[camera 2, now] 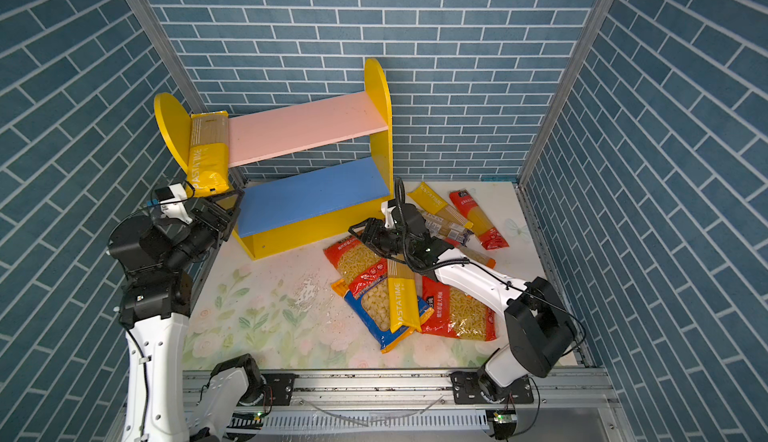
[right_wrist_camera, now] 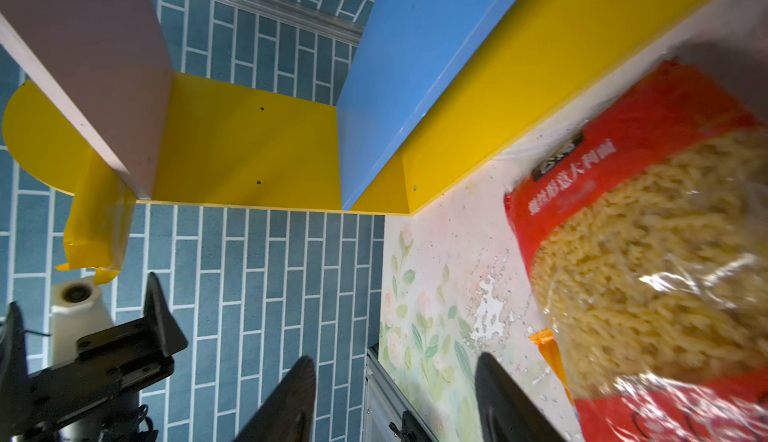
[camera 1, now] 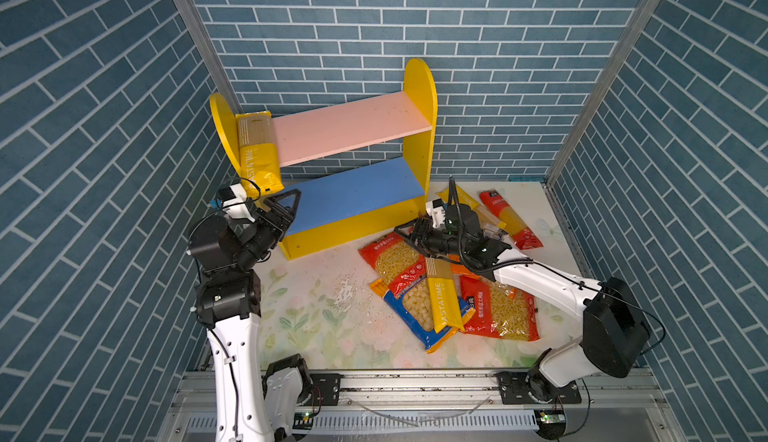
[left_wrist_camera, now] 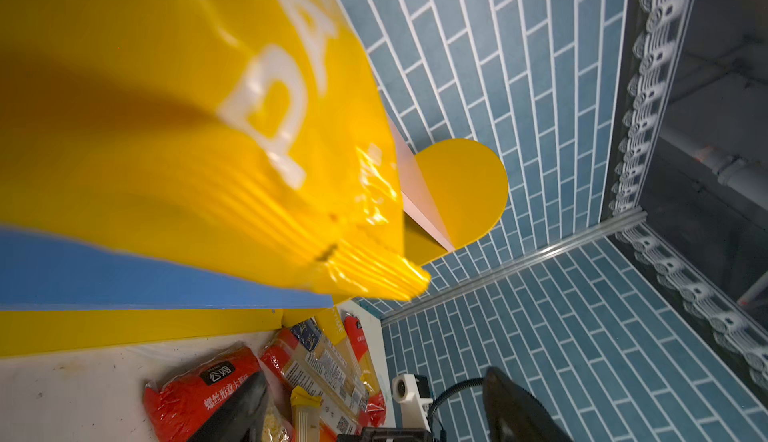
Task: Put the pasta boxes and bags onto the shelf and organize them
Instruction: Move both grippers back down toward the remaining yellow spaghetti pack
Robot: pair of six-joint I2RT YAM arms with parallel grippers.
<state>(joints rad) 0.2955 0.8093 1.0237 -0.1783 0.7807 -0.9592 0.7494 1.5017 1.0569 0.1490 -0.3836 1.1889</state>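
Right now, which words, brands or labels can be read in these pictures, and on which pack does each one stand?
"PASTATIME": shelved yellow spaghetti pack.
"PASTATIME": pile-top yellow spaghetti pack.
"PASTATIME": rear yellow spaghetti pack.
"公鸡" and "螺丝形意大利面": red fusilli bag.
Too small or blurred to read: the print on the red spaghetti pack, the blue short-pasta bag and the second red fusilli bag.

A yellow spaghetti pack (camera 1: 256,151) overhangs the pink shelf board (camera 1: 353,128) above the left tool (camera 1: 286,208).

On the shelf (camera 1: 419,99), 1 spaghetti pack (camera 1: 254,145) lies upper left; other packs (camera 1: 440,294) lie on the table (camera 1: 316,307) to its right.
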